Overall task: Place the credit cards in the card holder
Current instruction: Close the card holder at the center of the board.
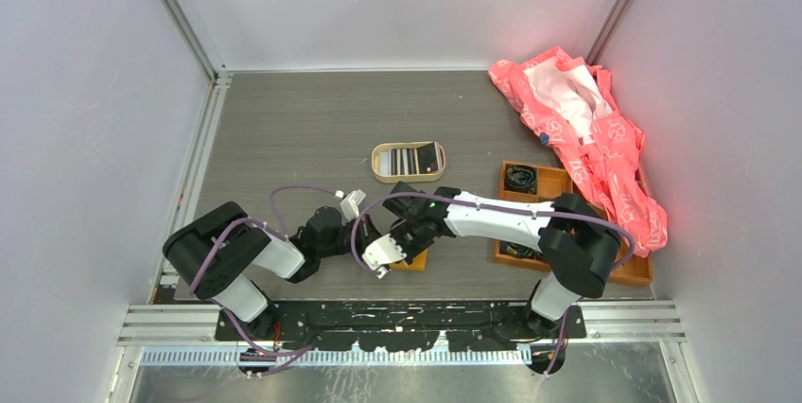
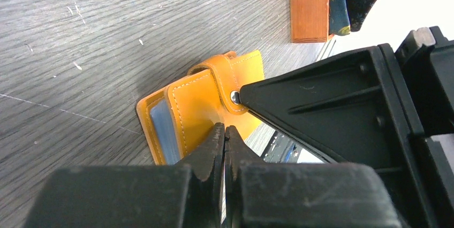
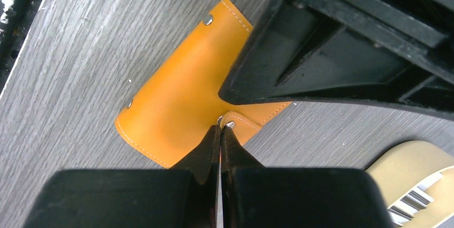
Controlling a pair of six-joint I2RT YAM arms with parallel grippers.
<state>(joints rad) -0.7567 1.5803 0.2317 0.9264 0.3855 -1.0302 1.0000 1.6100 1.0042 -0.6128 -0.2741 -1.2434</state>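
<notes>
Grey table [image 1: 284,129] with tin [image 1: 379,163], tray [image 2: 308,3]: left end effector [image 2: 224,131], right end effector [image 3: 220,130], both closed, touch card holder [image 3: 176,94].

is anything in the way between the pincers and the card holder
Nothing visible. Both are shut with their tips right at the card holder: the left pincer on its orange face, the right pincer at its snap strap.

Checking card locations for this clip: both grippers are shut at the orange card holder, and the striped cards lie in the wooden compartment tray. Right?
Wrong container: the top view shows the striped cards in the oval beige tin. The left gripper and right gripper are indeed shut at the card holder.
</notes>
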